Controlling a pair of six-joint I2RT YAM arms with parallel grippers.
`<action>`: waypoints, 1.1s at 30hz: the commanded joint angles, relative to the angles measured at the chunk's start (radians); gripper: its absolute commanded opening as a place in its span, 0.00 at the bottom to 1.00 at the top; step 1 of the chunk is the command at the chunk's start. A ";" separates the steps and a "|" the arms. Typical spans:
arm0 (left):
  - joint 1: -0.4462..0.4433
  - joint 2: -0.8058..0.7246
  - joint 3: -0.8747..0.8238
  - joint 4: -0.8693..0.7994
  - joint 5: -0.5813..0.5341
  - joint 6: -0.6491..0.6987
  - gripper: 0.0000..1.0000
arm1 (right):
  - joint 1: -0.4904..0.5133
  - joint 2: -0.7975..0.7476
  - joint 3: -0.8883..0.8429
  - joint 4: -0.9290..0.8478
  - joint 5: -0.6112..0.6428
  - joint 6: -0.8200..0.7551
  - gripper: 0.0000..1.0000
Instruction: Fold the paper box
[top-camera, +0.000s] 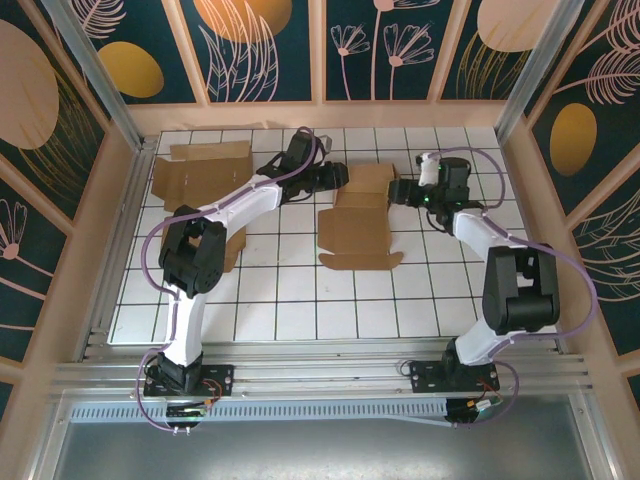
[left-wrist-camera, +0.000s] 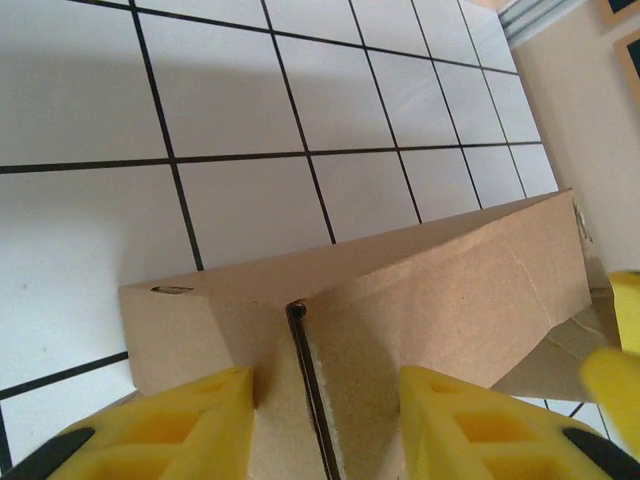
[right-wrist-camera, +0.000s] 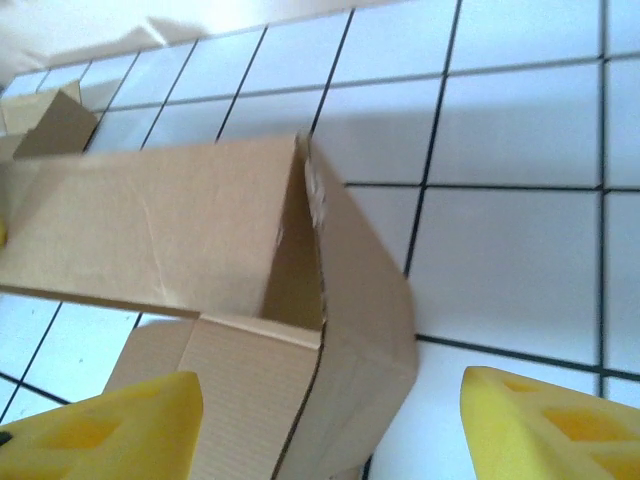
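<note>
The brown paper box (top-camera: 360, 225) lies partly folded in the middle of the tiled table, its far wall raised. My left gripper (top-camera: 340, 177) is at the box's far left corner. In the left wrist view its yellow fingers (left-wrist-camera: 190, 425) sit on either side of that corner of the box (left-wrist-camera: 450, 280), a slit between them, and the jaws are partly open. My right gripper (top-camera: 397, 192) is at the far right end. Its jaws (right-wrist-camera: 330, 405) stand wide apart around the box's bent end flap (right-wrist-camera: 350, 300) without touching it.
A second flat cardboard blank (top-camera: 200, 170) lies at the far left of the table (top-camera: 300, 300), and another piece (top-camera: 232, 250) shows under the left arm. Wooden walls ring the table. A yellow finger of the right gripper (left-wrist-camera: 620, 350) appears at the edge of the left wrist view.
</note>
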 joint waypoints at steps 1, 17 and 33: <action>-0.006 0.059 0.013 -0.140 -0.003 0.039 0.40 | 0.003 -0.028 -0.030 0.014 0.019 -0.021 0.70; -0.007 -0.012 0.082 -0.180 -0.029 0.068 0.73 | 0.017 0.064 -0.019 0.039 0.146 0.097 0.41; -0.103 -0.390 -0.361 0.086 -0.055 -0.152 0.55 | 0.071 0.077 0.088 -0.095 0.333 0.144 0.05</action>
